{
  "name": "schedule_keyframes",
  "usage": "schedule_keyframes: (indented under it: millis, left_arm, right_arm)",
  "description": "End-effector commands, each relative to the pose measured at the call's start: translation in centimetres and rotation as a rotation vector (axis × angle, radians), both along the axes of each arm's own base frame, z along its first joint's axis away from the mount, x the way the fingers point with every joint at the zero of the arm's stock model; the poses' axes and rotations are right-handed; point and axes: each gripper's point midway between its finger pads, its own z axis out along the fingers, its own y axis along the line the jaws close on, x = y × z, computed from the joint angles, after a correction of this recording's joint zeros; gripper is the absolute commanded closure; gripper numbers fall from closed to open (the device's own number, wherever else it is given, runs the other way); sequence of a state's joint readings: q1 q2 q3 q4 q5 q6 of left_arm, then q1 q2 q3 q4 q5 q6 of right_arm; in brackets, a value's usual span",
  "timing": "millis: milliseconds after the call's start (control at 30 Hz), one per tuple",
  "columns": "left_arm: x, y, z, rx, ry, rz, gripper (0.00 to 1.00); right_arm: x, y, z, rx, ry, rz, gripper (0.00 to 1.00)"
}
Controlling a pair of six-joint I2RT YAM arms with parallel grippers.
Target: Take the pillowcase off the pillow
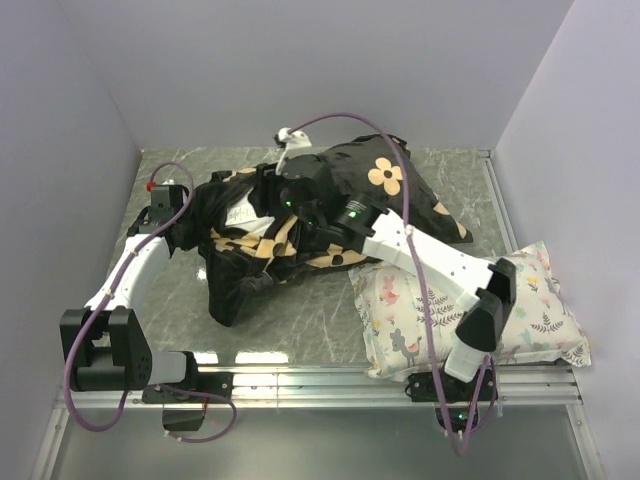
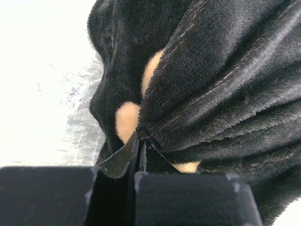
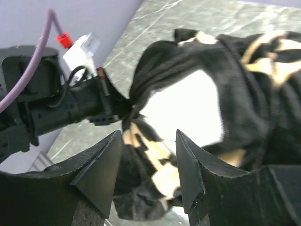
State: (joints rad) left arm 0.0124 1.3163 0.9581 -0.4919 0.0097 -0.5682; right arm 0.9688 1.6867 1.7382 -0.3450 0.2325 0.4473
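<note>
At the left, the left gripper (image 2: 140,147) is clamped tight on a bunched edge of the pillowcase (image 1: 352,178), its two fingers pressed together with black plush pinched between them. The pillowcase lies crumpled across the middle of the marble table (image 1: 310,325). Its long axis runs from near left to far right, where a tan flower shows on top, and its gathered open end points left, toward the left gripper. Through that opening the right wrist view shows a bright patch of the white pillow (image 3: 186,110) ringed by black fabric, so the pillow sits inside the cover. The right gripper (image 3: 149,141) hangs over the middle of the heap with its fingers spread apart and folds of patterned fabric beyond the gap; whether they touch the cloth cannot be told. Further right, a floral-print pillow (image 1: 535,300) lies by the table's near edge, partly under the right arm and just beside the black cover's near corner.
</note>
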Motion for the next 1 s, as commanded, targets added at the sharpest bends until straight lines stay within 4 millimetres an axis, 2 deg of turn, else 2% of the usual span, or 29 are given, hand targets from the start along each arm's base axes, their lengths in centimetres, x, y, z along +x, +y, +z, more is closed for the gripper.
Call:
schedule_keyframes:
  millis: [0, 33, 67, 100, 133, 167, 200, 233, 300, 333, 367, 400, 433, 467, 533, 567, 700, 767, 833, 867, 900, 967]
  left_arm:
    - [0.7, -0.1, 1.8, 0.011, -0.063, -0.014, 0.99]
    - [0.7, -0.1, 1.7, 0.010, -0.060, -0.013, 1.00]
    - [0.7, -0.1, 1.8, 0.009, -0.063, -0.011, 0.99]
    - [0.7, -0.1, 1.9, 0.009, -0.066, -0.012, 0.99]
    - [0.7, -0.1, 1.8, 0.009, -0.066, -0.012, 1.00]
    - [0.6, -0.1, 1.9, 0.010, -0.066, -0.011, 1.00]
    - [0.6, 0.0, 2.0, 0.014, -0.066, -0.011, 1.00]
    - [0.6, 0.0, 1.9, 0.016, -0.065, -0.011, 1.00]
    - [0.7, 0.0, 2.0, 0.017, -0.063, -0.014, 1.00]
    - [0.7, 0.0, 2.0, 0.021, -0.062, -0.016, 0.99]
    - [0.7, 0.1, 1.9, 0.022, -0.059, -0.015, 1.00]
    - [0.7, 0.0, 1.9, 0.021, -0.059, -0.018, 1.00]
    - [0.7, 0.0, 1.8, 0.022, -0.057, -0.019, 0.99]
    - [0.8, 0.0, 1.9, 0.023, -0.060, -0.020, 0.99]
    - [0.9, 0.0, 2.1, 0.026, -0.062, -0.023, 0.99]
    - [1.0, 0.0, 1.9, 0.028, -0.056, -0.026, 0.99]
    - [1.4, 0.5, 2.0, 0.053, -0.050, -0.015, 1.00]
    - [1.6, 0.5, 2.3, 0.052, -0.053, -0.014, 0.99]
    - [1.8, 0.5, 2.6, 0.050, -0.059, -0.016, 1.00]
    - [1.9, 0.4, 2.7, 0.048, -0.061, -0.016, 1.00]
    - [1.9, 0.4, 2.9, 0.047, -0.067, -0.014, 0.99]
    - [2.0, 0.3, 3.3, 0.042, -0.073, -0.023, 0.99]
  right_arm:
    - [0.9, 2.9, -0.4, 0.012, -0.014, 0.051, 0.43]
    - [1.3, 3.9, -3.2, -0.038, 0.030, 0.060, 0.43]
    - [1.8, 4.4, -3.0, -0.038, 0.030, 0.059, 0.43]
    - [2.1, 4.8, -4.0, -0.057, 0.040, 0.058, 0.43]
    - [2.7, 5.1, -6.5, -0.108, 0.068, 0.050, 0.42]
    - [3.0, 5.1, -7.6, -0.132, 0.080, 0.044, 0.40]
    - [3.8, 4.8, -8.5, -0.146, 0.097, 0.020, 0.38]
    - [4.4, 3.9, -10.6, -0.201, 0.131, -0.018, 0.36]
    - [4.9, 2.4, -13.0, -0.242, 0.181, -0.055, 0.33]
    - [5.3, 1.4, -12.9, -0.225, 0.194, -0.087, 0.29]
    - [5.4, -0.2, -15.0, -0.258, 0.224, -0.126, 0.28]
    - [5.3, -1.2, -15.3, -0.249, 0.240, -0.153, 0.26]
    - [5.8, -2.5, -14.1, -0.214, 0.225, -0.185, 0.22]
    - [5.5, -3.8, -15.7, -0.241, 0.247, -0.202, 0.21]
    - [5.3, -5.5, -14.9, -0.244, 0.234, -0.230, 0.13]
    - [4.9, -6.2, -15.7, -0.266, 0.237, -0.229, 0.10]
    - [4.3, -7.6, -15.5, -0.317, 0.217, -0.238, 0.02]
    - [4.6, -7.7, -15.7, -0.321, 0.211, -0.238, 0.00]
    - [4.7, -7.1, -17.6, -0.356, 0.255, -0.200, 0.00]
    - [5.2, -6.5, -17.3, -0.349, 0.253, -0.188, 0.00]
    - [5.5, -6.1, -18.8, -0.373, 0.272, -0.178, 0.00]
    - [5.7, -4.8, -19.2, -0.370, 0.288, -0.133, 0.00]
